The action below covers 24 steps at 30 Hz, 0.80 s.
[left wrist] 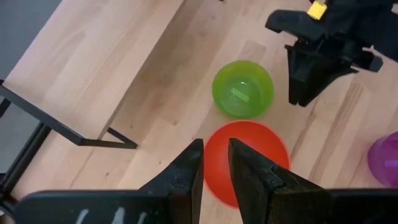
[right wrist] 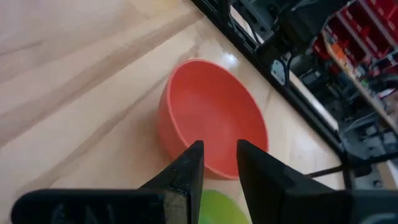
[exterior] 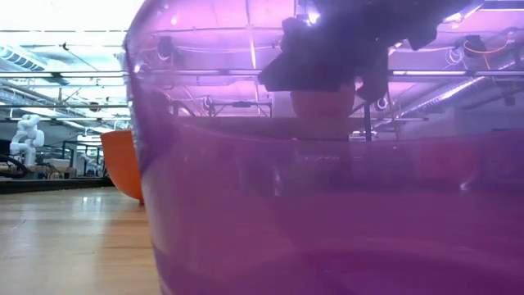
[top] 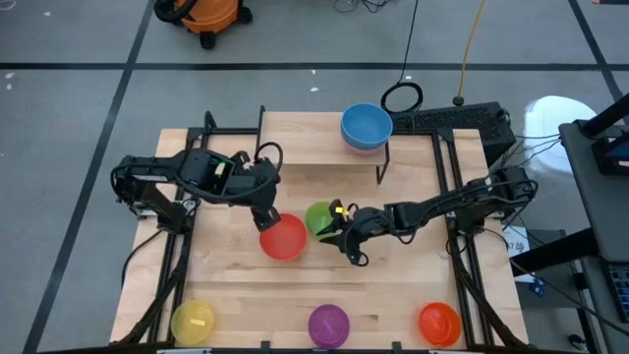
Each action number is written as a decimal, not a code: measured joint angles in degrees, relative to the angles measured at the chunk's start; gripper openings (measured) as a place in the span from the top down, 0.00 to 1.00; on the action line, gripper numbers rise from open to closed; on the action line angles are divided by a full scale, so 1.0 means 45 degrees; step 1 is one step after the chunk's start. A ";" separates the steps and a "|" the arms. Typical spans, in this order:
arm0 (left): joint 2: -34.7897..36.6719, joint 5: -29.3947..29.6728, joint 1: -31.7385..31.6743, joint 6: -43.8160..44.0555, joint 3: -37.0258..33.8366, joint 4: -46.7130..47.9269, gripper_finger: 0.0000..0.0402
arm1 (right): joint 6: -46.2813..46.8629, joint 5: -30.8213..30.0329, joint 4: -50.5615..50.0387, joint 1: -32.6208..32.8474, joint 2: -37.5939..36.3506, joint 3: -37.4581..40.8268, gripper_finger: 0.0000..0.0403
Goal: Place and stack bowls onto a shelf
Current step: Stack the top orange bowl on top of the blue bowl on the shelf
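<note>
My left gripper (top: 267,221) is part open, high above the red bowl (top: 283,239) in the middle of the table. The green bowl (top: 319,218) stands on the tabletop just right of it. My right gripper (top: 346,241) hovers by the green bowl's right side, open, its fingers (left wrist: 303,93) clear of that bowl and with nothing between them. The shelf (top: 314,143) stands at the far side, with a blue bowl (top: 366,123) stacked in a pink one (top: 366,148) at its right end. My left gripper has nothing between its two fingers. The fingers come slanting down from above. The bowl (exterior: 323,102) stands well below them, on the tabletop.
A yellow bowl (top: 193,323), a purple bowl (top: 328,324) and an orange bowl (top: 439,323) stand along the table's near edge. The purple bowl (exterior: 327,205) fills most of the low view. Black frame rails (top: 462,246) run along both sides of the table.
</note>
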<state>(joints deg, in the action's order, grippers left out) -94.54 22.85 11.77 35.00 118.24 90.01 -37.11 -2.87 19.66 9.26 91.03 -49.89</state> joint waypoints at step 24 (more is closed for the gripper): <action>0.0000 -0.0863 -0.0752 -0.0695 0.0000 -0.0001 0.80 | -0.1017 0.1331 -0.4405 -0.0180 0.3057 -0.4344 0.78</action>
<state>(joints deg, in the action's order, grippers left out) -94.54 18.96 8.38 31.87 118.24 90.01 -41.68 3.12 -0.16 8.45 104.78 -69.44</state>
